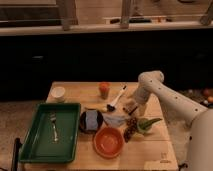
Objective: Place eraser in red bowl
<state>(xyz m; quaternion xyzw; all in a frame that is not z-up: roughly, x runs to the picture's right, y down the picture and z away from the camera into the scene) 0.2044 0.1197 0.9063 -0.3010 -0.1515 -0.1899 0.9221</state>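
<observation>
Eraser (130,106) on desk (75,94), just right of black-and-white brush (116,100), apart from red bowl (97,145) at front edge. End effector (136,103) low over eraser, probably positioned for grasp. Cannot tell if it grips.

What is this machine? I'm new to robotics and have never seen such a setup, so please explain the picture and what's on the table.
It is a mobile robot with one white arm, reaching in from the right. The one picture looks down on a wooden table from in front. Its gripper is low beside the eraser; whether it holds it is unclear. Also there: a red bowl, a dark bowl with a blue sponge, a green tray holding a fork, a brush, an orange cup and a white cup.
</observation>
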